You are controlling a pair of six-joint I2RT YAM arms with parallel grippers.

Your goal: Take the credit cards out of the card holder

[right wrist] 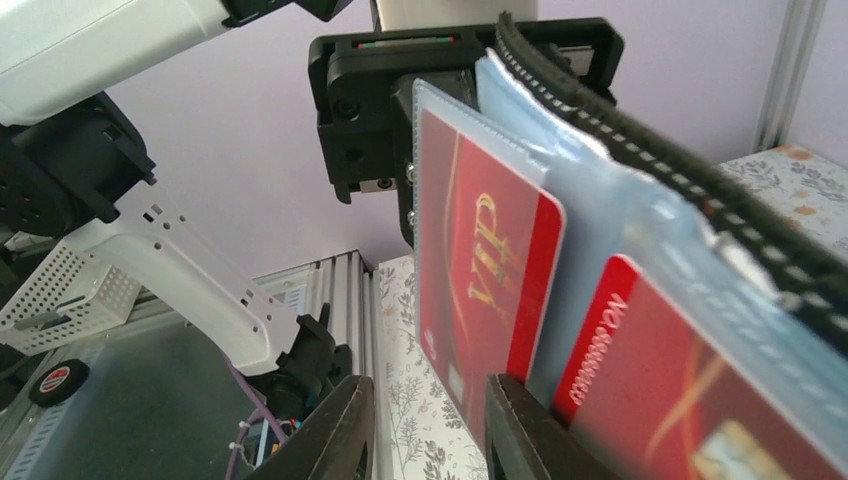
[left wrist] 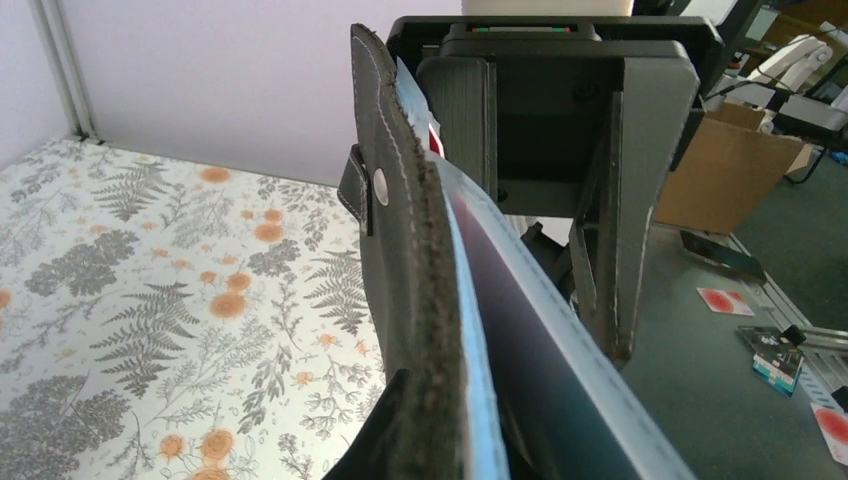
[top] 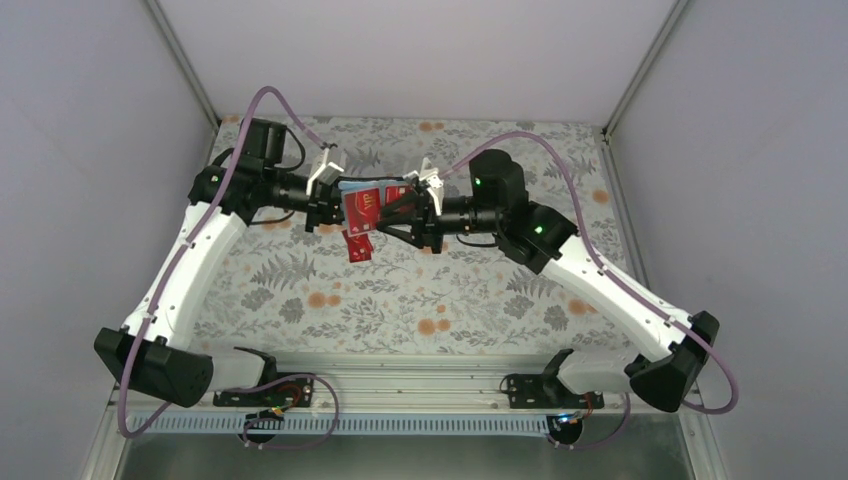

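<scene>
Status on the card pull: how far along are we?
Done, apparently: one loose red card lies on the floral tablecloth. In hand: the left gripper holds the black stitched folding card holder aloft; the right gripper straddles the red VIP card in its clear sleeve, jaws not closed on it. Left: that card plus a second red sleeved card.

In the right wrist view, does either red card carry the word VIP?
Yes, the left-hand red credit card shows gold VIP lettering running along its face.
</scene>
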